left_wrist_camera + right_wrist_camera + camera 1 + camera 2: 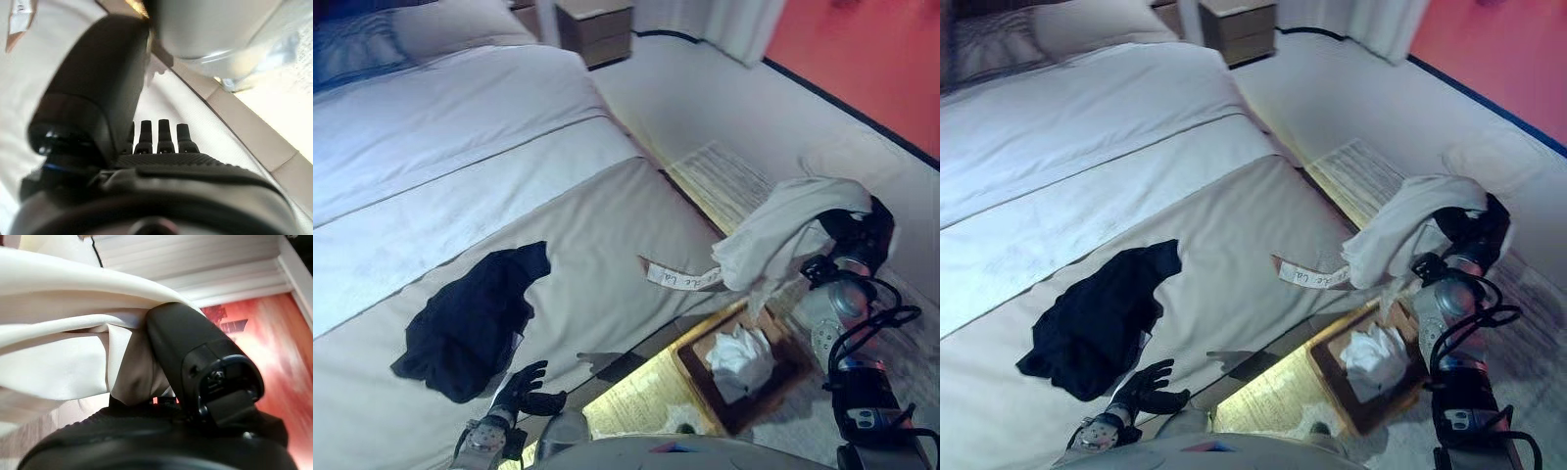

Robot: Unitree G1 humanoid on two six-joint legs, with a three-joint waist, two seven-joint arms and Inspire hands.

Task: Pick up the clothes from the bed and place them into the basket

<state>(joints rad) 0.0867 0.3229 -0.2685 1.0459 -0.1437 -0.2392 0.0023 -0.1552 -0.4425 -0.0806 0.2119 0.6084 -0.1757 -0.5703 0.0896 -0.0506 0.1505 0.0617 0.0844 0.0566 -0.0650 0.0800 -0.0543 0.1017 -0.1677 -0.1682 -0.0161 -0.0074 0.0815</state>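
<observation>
My right hand [858, 231] is shut on a white garment [771, 233] and holds it in the air above the brown basket [705, 384] on the floor beside the bed. In the right wrist view the thumb [186, 347] presses the white cloth [58, 367] against the hand. A crumpled white cloth [741, 360] lies inside the basket. A black garment [470, 318] lies on the bed's near left part. My left hand [523, 391] rests open at the bed's front edge, just below the black garment; its straight fingers [159, 137] show in the left wrist view.
The bed [460, 166] has white sheets and a beige cover. A strip with writing [680, 277] lies at the bed's corner. A wooden nightstand [595, 27] stands at the back. A pale rug [729, 181] lies on the floor right of the bed.
</observation>
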